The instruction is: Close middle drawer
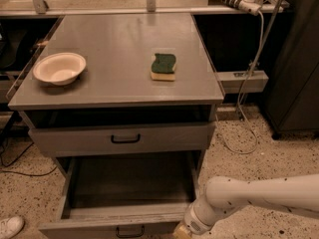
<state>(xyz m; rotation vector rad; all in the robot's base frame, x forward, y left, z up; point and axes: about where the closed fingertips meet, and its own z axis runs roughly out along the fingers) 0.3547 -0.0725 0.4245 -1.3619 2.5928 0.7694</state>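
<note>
The middle drawer [130, 183] is the wide grey drawer pulled far out at the bottom of the camera view. Its long tray is bare, and its shallow front panel carries a small black bar handle [129, 231]. My gripper [181, 231] is at the bottom edge of the view, against the right end of that front panel, and is mostly cut off by the frame. My white arm [249, 195] reaches in from the right. Above it, the similar grey drawer with the taller front panel [124, 139] stands slightly out.
The cabinet top [119, 59] holds a white bowl [59, 67] at the left and a green and yellow sponge [164, 66] at the right. A cable [249, 83] hangs at the right beside a dark cabinet [294, 83]. A white shoe [10, 226] is at the bottom left.
</note>
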